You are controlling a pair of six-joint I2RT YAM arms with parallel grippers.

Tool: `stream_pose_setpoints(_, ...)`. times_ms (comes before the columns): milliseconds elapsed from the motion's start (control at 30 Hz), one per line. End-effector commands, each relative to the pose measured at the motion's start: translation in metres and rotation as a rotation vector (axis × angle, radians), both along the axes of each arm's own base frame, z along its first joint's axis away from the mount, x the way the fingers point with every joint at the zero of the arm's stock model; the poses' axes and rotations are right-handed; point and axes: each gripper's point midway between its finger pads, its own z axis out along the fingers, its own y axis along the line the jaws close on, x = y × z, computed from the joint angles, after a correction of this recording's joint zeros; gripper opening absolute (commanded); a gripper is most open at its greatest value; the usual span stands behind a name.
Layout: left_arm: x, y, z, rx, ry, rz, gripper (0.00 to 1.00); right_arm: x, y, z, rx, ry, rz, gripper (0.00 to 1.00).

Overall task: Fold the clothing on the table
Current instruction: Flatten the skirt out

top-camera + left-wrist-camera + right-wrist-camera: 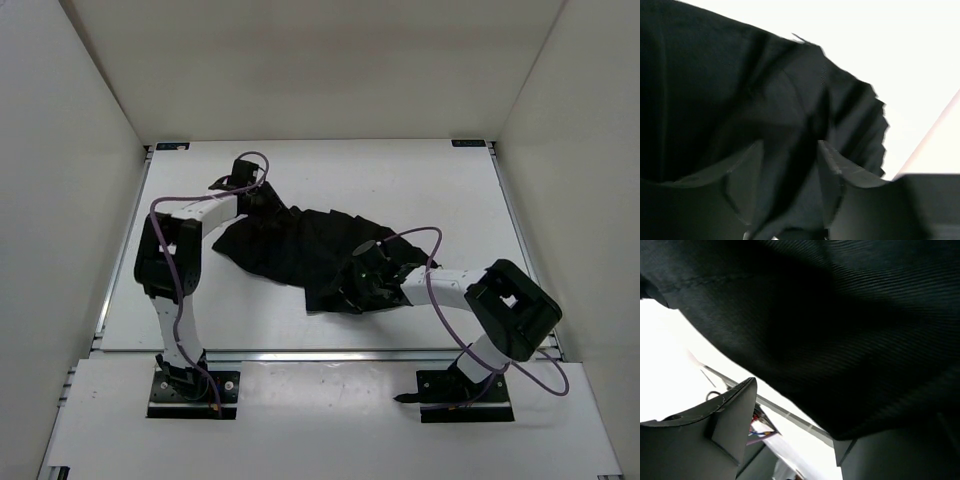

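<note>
Top view: the white surface [420, 180] fills the floor of a plain booth, with white walls [60, 150] on three sides. The clothing [300, 245], black and crumpled, lies slantwise near the middle of the surface. Black marks [172, 146] sit at the two corners beyond the clothing, and thin metal rails [125, 250] run along the side edges, well apart from it. Bare surface surrounds the clothing all round, widest beyond it and to its right. The left fingers [258, 200] are at the clothing's far left end. The right fingers [360, 285] are at its near right end, over the hem.

Left wrist view: the clothing [740, 90] covers most of the frame, and bright surface [920, 60] shows past its jagged pleated edge on the right. The left fingers [845, 175] stand wide apart. A fold of the clothing hangs in the gap and neither finger presses on it.

Right wrist view: the clothing [850, 315] hangs across the top, its ribbed weave sharp. Below its edge lies bright surface [670, 350], then a rail [780, 407]. The right fingers [730, 415] are spread wide and grip nothing, with the clothing just above them.
</note>
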Motion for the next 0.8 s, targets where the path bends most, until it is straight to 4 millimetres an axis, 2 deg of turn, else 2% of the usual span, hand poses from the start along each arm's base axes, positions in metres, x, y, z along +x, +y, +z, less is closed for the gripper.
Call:
stream_pose_setpoints(0,-0.005,-0.001,-0.015,0.064,0.064,-0.029,0.6,0.01,-0.007,-0.01,0.004,0.004,-0.065,0.54)
stream_pose_setpoints(67,-0.014,-0.001,-0.037,0.089,0.12,-0.053,0.6,0.008,-0.013,-0.019,-0.036,0.014,-0.025,0.47)
stream_pose_setpoints(100,-0.021,-0.001,-0.048,0.113,0.147,-0.071,0.51,0.011,-0.013,-0.02,-0.047,0.016,-0.015,0.3)
stream_pose_setpoints(133,-0.024,-0.002,-0.052,0.122,0.153,-0.082,0.4,0.014,-0.017,-0.022,-0.061,0.0,0.002,0.09)
stream_pose_setpoints(167,-0.026,-0.002,-0.056,0.122,0.159,-0.092,0.36,0.011,-0.018,-0.024,-0.071,0.003,0.028,0.01)
stream_pose_setpoints(233,-0.035,0.001,-0.066,0.121,0.183,-0.099,0.02,0.013,-0.027,-0.029,-0.1,0.0,0.039,0.0)
stream_pose_setpoints(300,-0.039,0.003,-0.067,0.121,0.172,-0.111,0.0,0.01,-0.04,-0.029,-0.129,0.006,0.047,0.0)
stream_pose_setpoints(333,-0.042,0.005,-0.066,0.118,0.178,-0.118,0.0,0.016,-0.05,-0.03,-0.145,-0.005,0.042,0.0)
stream_pose_setpoints(367,-0.044,0.007,-0.066,0.121,0.17,-0.131,0.0,0.01,-0.06,-0.03,-0.17,-0.011,0.07,0.0)
stream_pose_setpoints(433,-0.053,0.019,-0.067,0.118,0.176,-0.138,0.0,0.021,-0.092,-0.032,-0.228,-0.022,0.042,0.0)
stream_pose_setpoints(500,-0.059,0.024,-0.053,0.113,0.131,-0.155,0.0,0.021,-0.117,-0.025,-0.27,-0.04,0.056,0.0)
stream_pose_setpoints(567,-0.059,0.032,-0.041,0.073,0.092,-0.145,0.0,0.031,-0.144,-0.014,-0.307,-0.109,0.066,0.0)
stream_pose_setpoints(633,-0.056,0.031,-0.024,0.04,0.024,-0.153,0.0,0.035,-0.16,-0.001,-0.317,-0.162,0.079,0.0)
stream_pose_setpoints(667,-0.056,0.031,-0.013,0.023,-0.005,-0.155,0.0,0.042,-0.168,0.012,-0.307,-0.198,0.084,0.0)
stream_pose_setpoints(700,-0.05,0.03,0.004,0.015,-0.051,-0.154,0.0,0.042,-0.172,0.022,-0.309,-0.217,0.091,0.0)
stream_pose_setpoints(733,-0.048,0.029,0.017,0.005,-0.081,-0.159,0.0,0.051,-0.181,0.032,-0.323,-0.247,0.075,0.0)
stream_pose_setpoints(767,-0.047,0.028,0.023,-0.01,-0.094,-0.165,0.0,0.048,-0.189,0.034,-0.345,-0.247,0.097,0.0)
